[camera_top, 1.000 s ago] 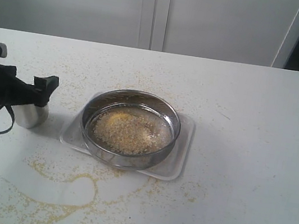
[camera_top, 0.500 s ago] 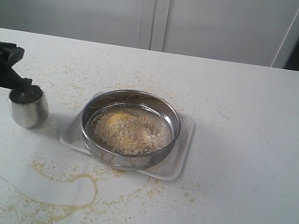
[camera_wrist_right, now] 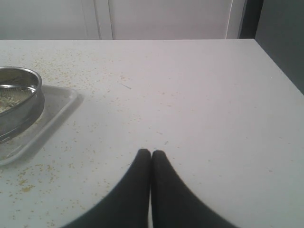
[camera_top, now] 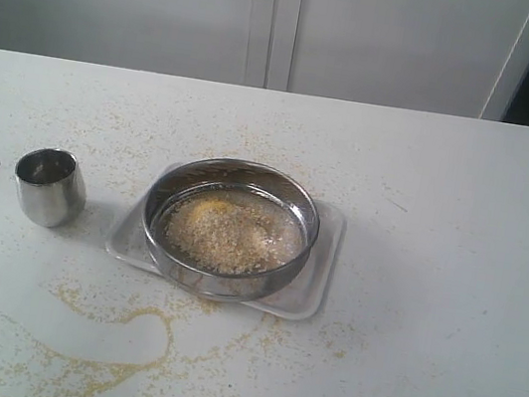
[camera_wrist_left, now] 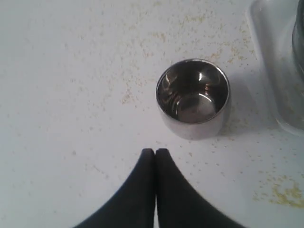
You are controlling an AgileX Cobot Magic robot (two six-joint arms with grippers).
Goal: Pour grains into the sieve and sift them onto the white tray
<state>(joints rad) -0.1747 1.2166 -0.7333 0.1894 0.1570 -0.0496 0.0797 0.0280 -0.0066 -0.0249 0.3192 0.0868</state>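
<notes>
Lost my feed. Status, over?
Grippers: left gripper shut, right gripper shut, both empty. Task: grains in sieve, sieve on white tray. Obstacles: empty cup upright beside tray.

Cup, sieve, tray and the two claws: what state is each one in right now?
steel cup: upright, empty, nothing holding it.
white tray: flat on the table.
sieve: resting on the white tray, loaded.
grains: mostly on the sieve's mesh; some scattered over the table.
left gripper: shut, empty, short of the steel cup.
right gripper: shut, empty, above the table.
</notes>
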